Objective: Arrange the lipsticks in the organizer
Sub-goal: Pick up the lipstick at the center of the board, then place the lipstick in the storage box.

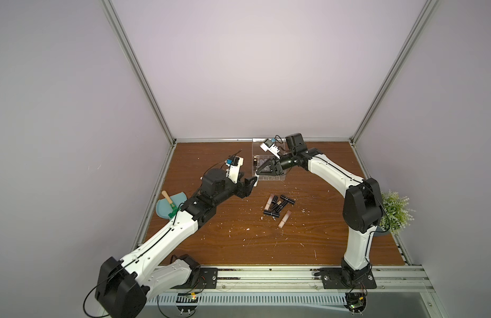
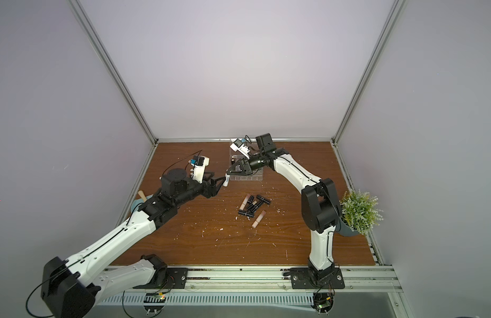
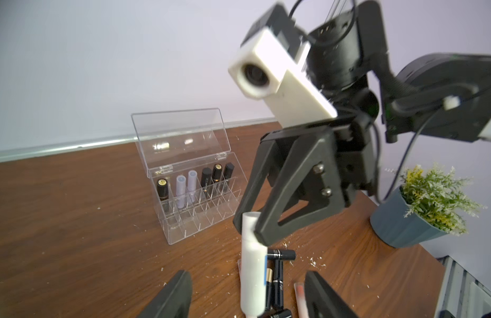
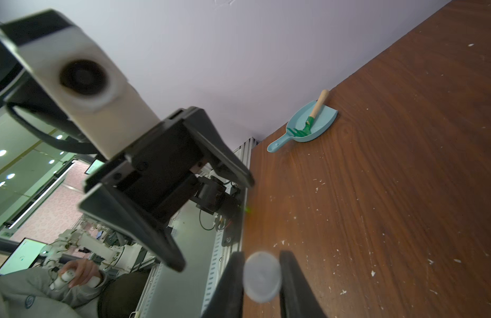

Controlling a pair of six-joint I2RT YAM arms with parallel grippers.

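The left gripper (image 3: 249, 296) holds its jaws apart, one on each side of a white lipstick (image 3: 252, 275), not touching it. The right gripper (image 3: 254, 228) clamps its jaws on one end of this tube, in the air above the surface (image 3: 73, 220). Behind it stands the organizer (image 3: 183, 234), lid open, with six lipsticks (image 3: 192, 181) upright in its back row. More loose lipsticks (image 1: 278, 205) lie heaped on the surface nearby.

The clear plastic organizer box (image 3: 189, 228) sits at the back of the brown wooden table (image 1: 225, 234), six lipstick tubes (image 3: 192, 181) in its back row. More black and pink tubes (image 1: 277, 205) lie before it. Left: light-blue plastic dustpan (image 4: 325, 121) holding a wooden-handled green rake (image 4: 311, 118). Right: green potted plant (image 1: 394, 210).
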